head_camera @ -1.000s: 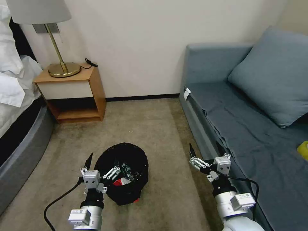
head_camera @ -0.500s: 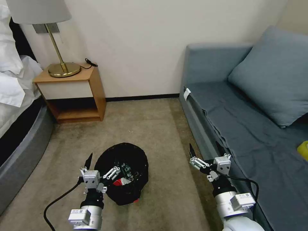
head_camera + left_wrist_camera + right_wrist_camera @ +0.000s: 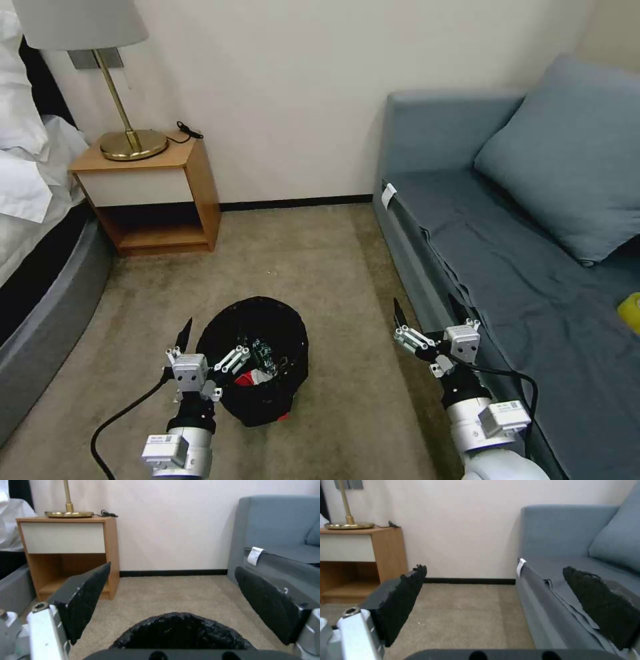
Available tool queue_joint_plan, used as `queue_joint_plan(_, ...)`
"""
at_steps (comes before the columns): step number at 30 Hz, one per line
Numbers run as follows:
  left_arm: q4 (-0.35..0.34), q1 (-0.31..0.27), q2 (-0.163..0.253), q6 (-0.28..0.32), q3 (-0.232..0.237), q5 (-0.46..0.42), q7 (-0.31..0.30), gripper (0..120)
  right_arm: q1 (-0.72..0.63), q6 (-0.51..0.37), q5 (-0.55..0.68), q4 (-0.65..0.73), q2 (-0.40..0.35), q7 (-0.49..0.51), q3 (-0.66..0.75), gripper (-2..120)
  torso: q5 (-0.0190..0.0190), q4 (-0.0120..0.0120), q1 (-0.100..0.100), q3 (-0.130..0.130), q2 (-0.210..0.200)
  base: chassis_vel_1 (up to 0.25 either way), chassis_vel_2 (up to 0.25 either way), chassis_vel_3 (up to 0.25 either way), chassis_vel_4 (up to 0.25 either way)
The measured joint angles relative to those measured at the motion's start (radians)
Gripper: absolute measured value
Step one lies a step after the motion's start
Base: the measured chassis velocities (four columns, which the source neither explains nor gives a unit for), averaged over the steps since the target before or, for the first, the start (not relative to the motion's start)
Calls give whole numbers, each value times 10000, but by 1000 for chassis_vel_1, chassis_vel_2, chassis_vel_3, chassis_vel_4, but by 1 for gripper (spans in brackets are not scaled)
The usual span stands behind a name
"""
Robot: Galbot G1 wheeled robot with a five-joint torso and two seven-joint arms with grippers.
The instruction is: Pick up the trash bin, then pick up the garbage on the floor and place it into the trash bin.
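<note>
Black-lined trash bin (image 3: 257, 360) half hidden behind left gripper (image 3: 207, 347), fingers spread; right gripper (image 3: 427, 320) likewise spread, empty.

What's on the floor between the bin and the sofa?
Bare carpet in the head view, from bin to sofa. The right gripper hangs open above its sofa edge.

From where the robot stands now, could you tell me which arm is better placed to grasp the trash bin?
Left, most likely. The left gripper is open right at the near rim of the trash bin, which sits just ahead of its fingers in the left wrist view. The right gripper is open beside the sofa, away from the bin.
</note>
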Motion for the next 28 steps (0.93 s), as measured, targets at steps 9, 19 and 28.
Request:
queue_joint_plan(9,-2,0,0,6,0,0,-4,100,1,-1,4,0,0,3,-1,100,0,0,0,0,0,0,0,0,0)
queue_joint_plan(19,-2,-1,-1,7,0,0,-5,100,0,-1,4,0,-1,3,0,100,0,0,0,0,0,0,0,0,0)
queue_joint_plan(28,-2,0,-1,7,0,-1,-5,100,0,-1,4,0,-1,3,-1,100,0,0,0,0,-1,0,0,0,0)
